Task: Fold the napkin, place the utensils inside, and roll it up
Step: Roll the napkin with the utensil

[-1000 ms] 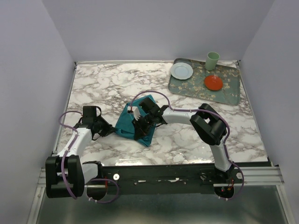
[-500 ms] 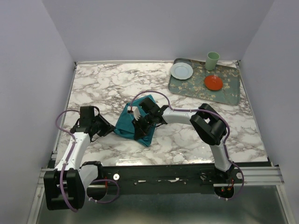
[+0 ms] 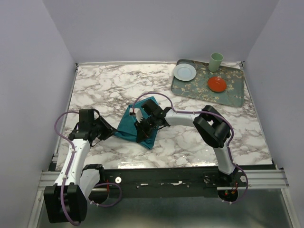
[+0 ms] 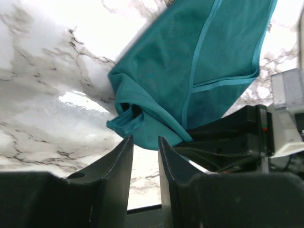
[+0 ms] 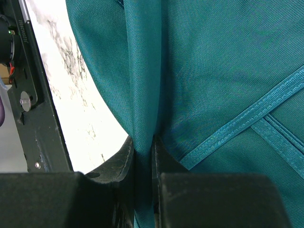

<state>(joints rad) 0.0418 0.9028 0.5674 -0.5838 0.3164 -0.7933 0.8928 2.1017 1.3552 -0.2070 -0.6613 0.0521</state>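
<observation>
Two grippers at the napkin (image 3: 126,125), mid table (image 3: 190,142): right gripper (image 3: 142,132) clamps a fold. Left gripper (image 3: 109,132) sits at its 8 o'clock corner, fingers nearly together; gripping nothing.

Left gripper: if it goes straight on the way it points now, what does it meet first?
The napkin: its folded corner lies right ahead of the left gripper. Whether the gripper would hit the cloth or pass just over it is unclear.

no readable text, no labels, no brands, no numbers anywhere in view
</observation>
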